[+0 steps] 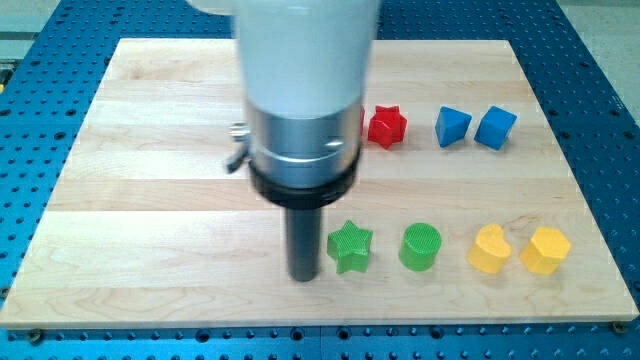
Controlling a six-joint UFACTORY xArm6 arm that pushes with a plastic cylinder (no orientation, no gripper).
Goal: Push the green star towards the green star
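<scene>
I carry no jaws, only a dark rod whose end, my tip (304, 277), rests on the wooden board (150, 200) just beside the green star (350, 247) on the view's left, not quite touching it, with the green cylinder (420, 247) beyond the star.

red star (386, 127), two blue blocks (452, 126) (495, 128), green cylinder (420, 247), two yellow blocks (489, 249) (544, 250).

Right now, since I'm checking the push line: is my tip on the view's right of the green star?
No, my tip stands just on the view's left of the green star, with the green cylinder beyond the star.
</scene>
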